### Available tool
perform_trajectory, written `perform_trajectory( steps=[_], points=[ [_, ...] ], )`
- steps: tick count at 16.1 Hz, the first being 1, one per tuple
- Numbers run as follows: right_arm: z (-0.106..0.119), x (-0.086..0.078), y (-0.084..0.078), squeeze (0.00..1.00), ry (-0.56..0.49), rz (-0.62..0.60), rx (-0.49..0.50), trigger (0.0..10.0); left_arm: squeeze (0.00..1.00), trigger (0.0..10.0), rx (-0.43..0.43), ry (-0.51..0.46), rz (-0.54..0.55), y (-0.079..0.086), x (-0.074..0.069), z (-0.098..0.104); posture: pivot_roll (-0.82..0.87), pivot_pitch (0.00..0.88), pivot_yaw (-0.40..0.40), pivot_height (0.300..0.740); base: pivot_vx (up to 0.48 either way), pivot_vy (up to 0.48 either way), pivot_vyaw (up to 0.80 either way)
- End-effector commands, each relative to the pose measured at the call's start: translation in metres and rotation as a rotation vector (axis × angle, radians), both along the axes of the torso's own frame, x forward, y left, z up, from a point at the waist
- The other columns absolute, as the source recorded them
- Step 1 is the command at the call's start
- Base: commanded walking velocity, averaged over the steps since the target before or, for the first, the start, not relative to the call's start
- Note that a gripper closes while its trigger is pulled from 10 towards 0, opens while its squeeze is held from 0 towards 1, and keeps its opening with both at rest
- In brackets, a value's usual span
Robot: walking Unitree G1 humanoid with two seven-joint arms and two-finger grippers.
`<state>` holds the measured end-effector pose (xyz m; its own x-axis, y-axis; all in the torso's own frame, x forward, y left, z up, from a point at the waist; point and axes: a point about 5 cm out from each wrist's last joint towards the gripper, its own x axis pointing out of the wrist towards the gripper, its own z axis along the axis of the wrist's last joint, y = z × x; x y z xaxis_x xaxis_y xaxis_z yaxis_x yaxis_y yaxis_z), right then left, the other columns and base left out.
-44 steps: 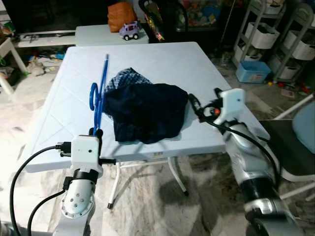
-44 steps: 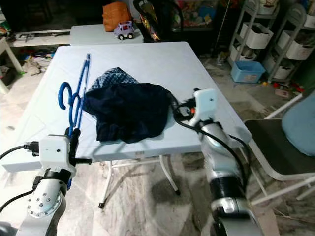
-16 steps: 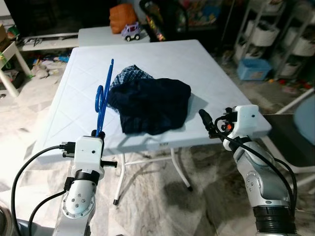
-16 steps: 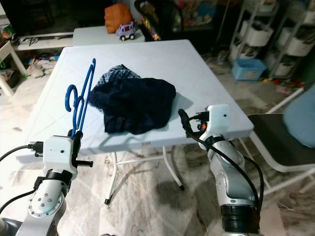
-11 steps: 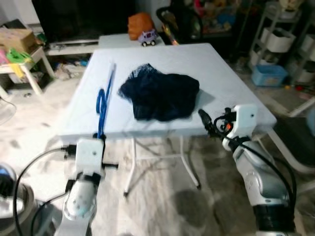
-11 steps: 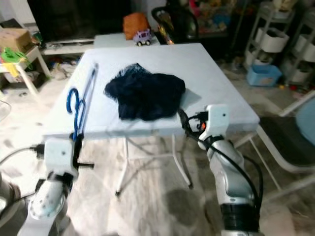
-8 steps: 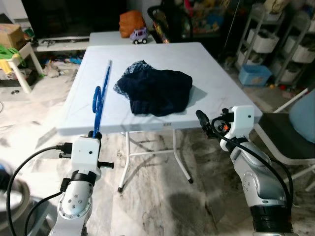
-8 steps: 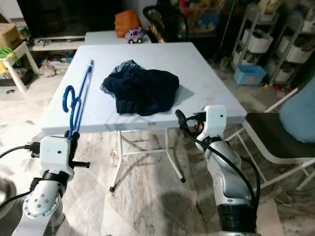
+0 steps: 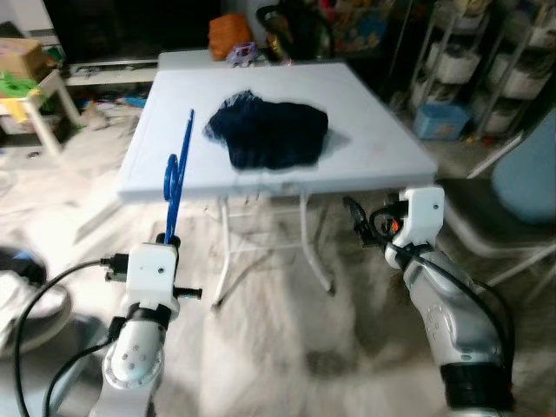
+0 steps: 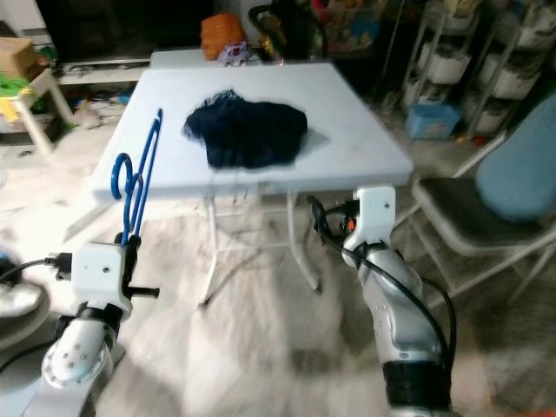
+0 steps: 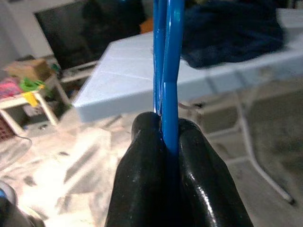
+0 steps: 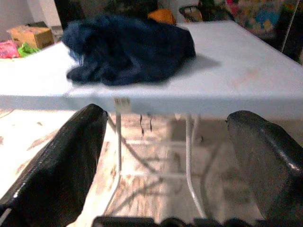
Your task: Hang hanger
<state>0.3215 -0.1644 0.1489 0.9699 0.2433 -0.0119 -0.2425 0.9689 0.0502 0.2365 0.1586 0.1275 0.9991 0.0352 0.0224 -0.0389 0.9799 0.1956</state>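
Note:
A blue plastic hanger (image 9: pixel 176 178) stands upright from my left gripper (image 9: pixel 170 236), low and in front of the table's left corner. In the left wrist view the two black fingers (image 11: pixel 142 165) are shut on the hanger's (image 11: pixel 168 71) thin bars. My right gripper (image 9: pixel 356 219) hovers below the table's front right edge. It is open, and its fingers (image 12: pixel 61 161) stand wide apart with nothing between them. A crumpled dark blue garment (image 9: pixel 269 135) lies on the white folding table (image 9: pixel 382 148).
A blue-backed chair (image 9: pixel 521 187) stands to the right of the table. Shelving racks with bins (image 9: pixel 512 74) line the back right. A second table behind holds an orange bag (image 9: pixel 228 33) and a toy car (image 9: pixel 241 54). A small white table (image 9: pixel 39 100) stands far left.
The whole view has pulled back from the table, so the camera has moved away. The hanger stays in my left gripper and has come off the tabletop. The right gripper stays open.

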Motion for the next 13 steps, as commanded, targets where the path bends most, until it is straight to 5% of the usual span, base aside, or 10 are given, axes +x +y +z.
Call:
perform_trajectory(
  steps=[1, 8, 10, 13],
  points=[
    [0.002, 0.000, -0.002, 0.00, -0.001, -0.004, -0.001, 10.0, 0.00, 10.0, 0.009, -0.015, -0.012, -0.003, 0.001, 0.004, 0.02, 0.047, -0.001, 0.740, -0.266, 0.000, 0.00],
    [0.002, 0.003, 0.001, 0.00, -0.039, 0.122, -0.119, 10.0, 0.00, 10.0, 0.061, 0.077, -0.105, -0.004, 0.008, -0.012, 0.02, 0.038, -0.004, 0.740, -0.076, 0.000, 0.00],
    [0.005, 0.003, 0.001, 0.00, -0.070, 0.215, -0.188, 10.0, 0.00, 10.0, 0.022, 0.143, -0.196, -0.004, 0.014, -0.015, 0.03, 0.038, -0.006, 0.740, 0.000, 0.000, 0.00],
    [0.015, 0.005, -0.001, 0.00, -0.128, 0.399, -0.354, 10.0, 0.00, 10.0, 0.028, 0.304, -0.536, -0.007, 0.006, -0.024, 0.02, 0.048, -0.005, 0.740, 0.000, 0.000, 0.00]
  ],
)
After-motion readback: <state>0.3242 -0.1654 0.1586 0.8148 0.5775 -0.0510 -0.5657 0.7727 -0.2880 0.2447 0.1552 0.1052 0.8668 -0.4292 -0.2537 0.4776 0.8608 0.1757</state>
